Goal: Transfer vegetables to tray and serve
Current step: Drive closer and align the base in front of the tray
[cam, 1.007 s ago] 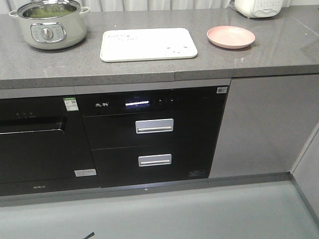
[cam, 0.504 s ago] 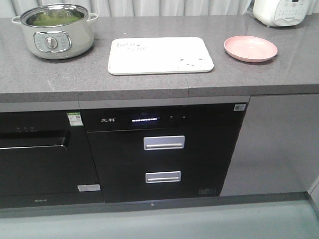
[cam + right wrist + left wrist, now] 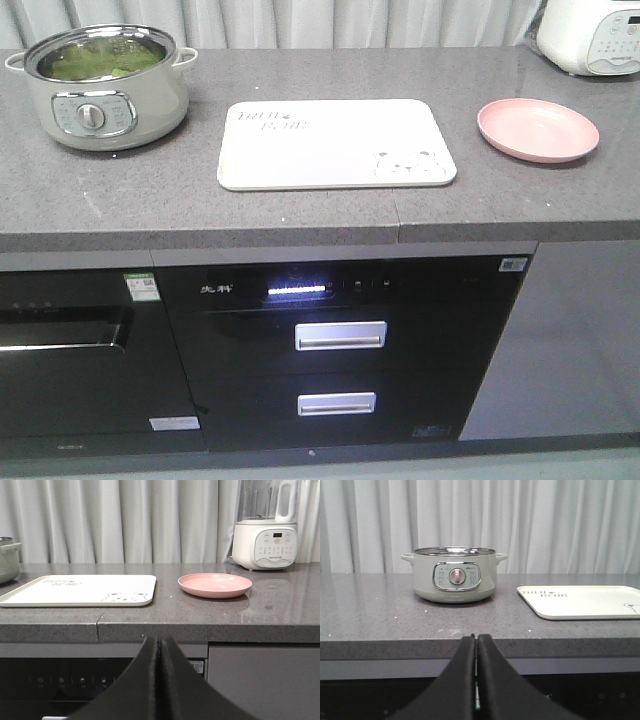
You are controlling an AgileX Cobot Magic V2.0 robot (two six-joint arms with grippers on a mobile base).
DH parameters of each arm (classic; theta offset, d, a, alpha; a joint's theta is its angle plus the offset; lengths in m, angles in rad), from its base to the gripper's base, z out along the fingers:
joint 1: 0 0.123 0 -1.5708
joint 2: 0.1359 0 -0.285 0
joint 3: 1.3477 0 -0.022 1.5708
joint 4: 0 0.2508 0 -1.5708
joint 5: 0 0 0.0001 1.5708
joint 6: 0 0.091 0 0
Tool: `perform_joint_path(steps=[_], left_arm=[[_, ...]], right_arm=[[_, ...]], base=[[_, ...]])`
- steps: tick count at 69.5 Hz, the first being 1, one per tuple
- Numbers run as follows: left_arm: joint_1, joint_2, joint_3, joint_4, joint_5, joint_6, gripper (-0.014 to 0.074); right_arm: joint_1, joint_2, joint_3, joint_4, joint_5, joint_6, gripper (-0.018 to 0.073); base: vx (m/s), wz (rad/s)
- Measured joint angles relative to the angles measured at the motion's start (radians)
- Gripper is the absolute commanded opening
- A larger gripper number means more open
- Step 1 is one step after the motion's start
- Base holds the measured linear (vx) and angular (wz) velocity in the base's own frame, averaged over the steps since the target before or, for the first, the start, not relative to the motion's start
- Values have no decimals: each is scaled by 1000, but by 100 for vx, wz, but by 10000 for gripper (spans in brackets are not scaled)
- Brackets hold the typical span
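Note:
The vegetables (image 3: 100,58) show as bright green leaves inside the pale green electric pot (image 3: 105,90) at the back left of the counter. In the left wrist view only the outside of the pot (image 3: 454,575) shows, not the leaves. The cream tray (image 3: 335,145) with a bear drawing lies flat mid-counter with nothing on it, and part of the tray (image 3: 580,601) also shows there. My left gripper (image 3: 476,637) is shut on nothing, in front of the counter edge, facing the pot. My right gripper (image 3: 160,640) is also shut on nothing, facing the gap between the tray (image 3: 80,590) and the pink plate.
A round pink plate (image 3: 538,130) sits right of the tray, with nothing on the plate (image 3: 215,584). A white blender appliance (image 3: 265,535) stands at the back right. Below the grey countertop (image 3: 300,215) are black built-in appliances with two drawer handles (image 3: 340,336). Curtains hang behind.
The front view has moved closer to the counter and shifted, so the pot, tray and plate look larger and lower in frame. Nothing on the counter has moved.

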Motion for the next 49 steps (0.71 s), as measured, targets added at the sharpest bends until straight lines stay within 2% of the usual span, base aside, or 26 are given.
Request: perform_joint_path(steps=[49], left_arm=[[0, 0, 0, 0, 0, 0, -6]], right_arm=[[0, 0, 0, 0, 0, 0, -4]], base=[[20, 2]])
